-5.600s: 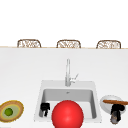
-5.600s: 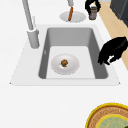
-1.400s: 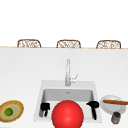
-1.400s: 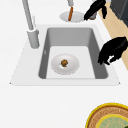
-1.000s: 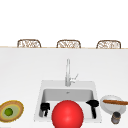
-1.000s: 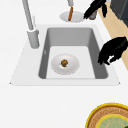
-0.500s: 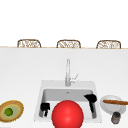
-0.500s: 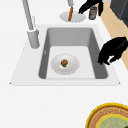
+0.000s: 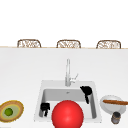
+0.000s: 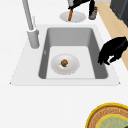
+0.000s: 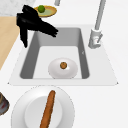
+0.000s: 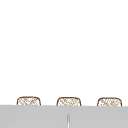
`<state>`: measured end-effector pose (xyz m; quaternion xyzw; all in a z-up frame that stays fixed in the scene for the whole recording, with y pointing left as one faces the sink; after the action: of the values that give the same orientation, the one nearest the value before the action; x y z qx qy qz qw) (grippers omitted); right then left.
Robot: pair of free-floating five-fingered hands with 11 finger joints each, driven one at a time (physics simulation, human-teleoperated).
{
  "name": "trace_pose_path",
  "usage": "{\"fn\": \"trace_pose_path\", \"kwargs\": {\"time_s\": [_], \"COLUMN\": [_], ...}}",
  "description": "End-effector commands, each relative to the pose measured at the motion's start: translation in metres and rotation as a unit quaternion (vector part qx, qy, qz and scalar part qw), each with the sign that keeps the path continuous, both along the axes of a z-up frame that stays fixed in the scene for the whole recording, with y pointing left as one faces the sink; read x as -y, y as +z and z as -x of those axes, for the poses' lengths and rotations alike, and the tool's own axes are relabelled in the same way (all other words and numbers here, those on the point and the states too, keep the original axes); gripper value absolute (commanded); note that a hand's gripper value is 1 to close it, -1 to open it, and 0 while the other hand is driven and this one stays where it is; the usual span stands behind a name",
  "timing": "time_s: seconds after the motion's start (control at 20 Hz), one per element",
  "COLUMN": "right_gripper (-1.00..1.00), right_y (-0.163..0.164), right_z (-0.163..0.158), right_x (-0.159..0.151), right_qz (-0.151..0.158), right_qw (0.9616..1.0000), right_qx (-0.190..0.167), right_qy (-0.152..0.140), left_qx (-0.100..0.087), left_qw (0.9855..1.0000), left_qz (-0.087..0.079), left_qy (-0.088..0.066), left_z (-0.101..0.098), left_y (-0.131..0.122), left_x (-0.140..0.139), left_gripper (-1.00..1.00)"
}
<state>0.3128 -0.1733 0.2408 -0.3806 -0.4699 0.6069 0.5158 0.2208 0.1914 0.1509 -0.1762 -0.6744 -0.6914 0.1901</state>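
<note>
Closest to us in the front view, our left robot hand (image 9: 45,109) hangs at the sink's (image 9: 93,86) near left side with its fingers curled on nothing, beside a big red ball (image 9: 67,115), and a white plate (image 11: 25,106) with a long brown bread stick (image 11: 48,108) and a small dark jar (image 9: 115,117) sit on the table (image 9: 22,72) to the right. Farther back, our right robot hand (image 9: 85,91) floats over the sink's far right part with its fingers stretched out and holding nothing, above a white bowl (image 10: 65,64) with a small brown ball (image 10: 64,62) in it, and behind it stands the tap (image 9: 68,72)
</note>
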Motion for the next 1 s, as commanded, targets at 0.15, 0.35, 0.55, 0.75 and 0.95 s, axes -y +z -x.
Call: {"fn": "trace_pose_path", "kwargs": {"time_s": [0.15, 0.35, 0.55, 0.75, 0.95], "right_gripper": [-1.0, -1.0, -1.0, -1.0, -1.0], "right_y": [0.015, 0.023, 0.021, 0.024, 0.02], "right_z": [-0.042, -0.068, -0.103, -0.137, -0.163], "right_x": [-0.017, -0.027, -0.041, -0.055, -0.06], "right_qz": [-0.012, -0.014, -0.006, -0.006, 0.01], "right_qw": [0.9963, 0.9916, 0.9915, 0.9913, 0.9955], "right_qx": [0.085, 0.129, 0.13, 0.131, 0.094], "right_qy": [0.001, 0.001, 0.003, 0.003, 0.005], "left_qx": [0.0, 0.0, 0.0, 0.0, 0.0], "left_qw": [1.0, 1.0, 1.0, 1.0, 1.0], "left_qz": [0.0, 0.0, 0.0, 0.0, 0.0], "left_qy": [0.0, 0.0, 0.0, 0.0, 0.0], "left_z": [0.0, 0.0, 0.0, 0.0, 0.0], "left_y": [0.0, 0.0, 0.0, 0.0, 0.0], "left_x": [0.0, 0.0, 0.0, 0.0, 0.0], "left_gripper": [0.0, 0.0, 0.0, 0.0, 0.0]}}
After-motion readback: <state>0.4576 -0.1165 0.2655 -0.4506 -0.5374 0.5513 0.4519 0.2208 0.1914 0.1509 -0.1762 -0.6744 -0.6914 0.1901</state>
